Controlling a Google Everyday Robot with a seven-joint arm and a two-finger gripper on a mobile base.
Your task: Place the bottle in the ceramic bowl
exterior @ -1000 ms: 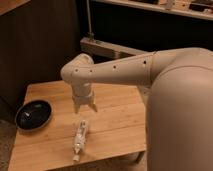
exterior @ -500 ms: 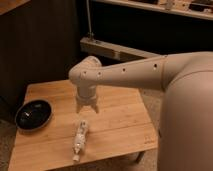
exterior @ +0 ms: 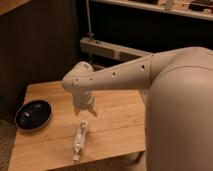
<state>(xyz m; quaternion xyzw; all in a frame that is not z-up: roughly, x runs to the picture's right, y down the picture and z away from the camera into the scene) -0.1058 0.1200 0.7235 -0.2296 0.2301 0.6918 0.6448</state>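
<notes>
One bottle (exterior: 79, 140) lying flat, long axis front-to-back, claw (exterior: 85, 112) spread near far end

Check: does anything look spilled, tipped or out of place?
Only the small clear plastic bottle: it lies on its side on the wooden table, apart from the glossy black bowl. The gripper hangs above it.

You're looking at 1 arm (exterior: 120, 72): cream-white smooth shell, tapering from a big rounded housing (exterior: 180, 115) to a ball-shaped wrist (exterior: 77, 82). 1 row of small dark holes (exterior: 128, 70) runs along it. The gripper (exterior: 85, 110), same cream colour, hangs under the wrist, over the wooden table (exterior: 115, 125).
</notes>
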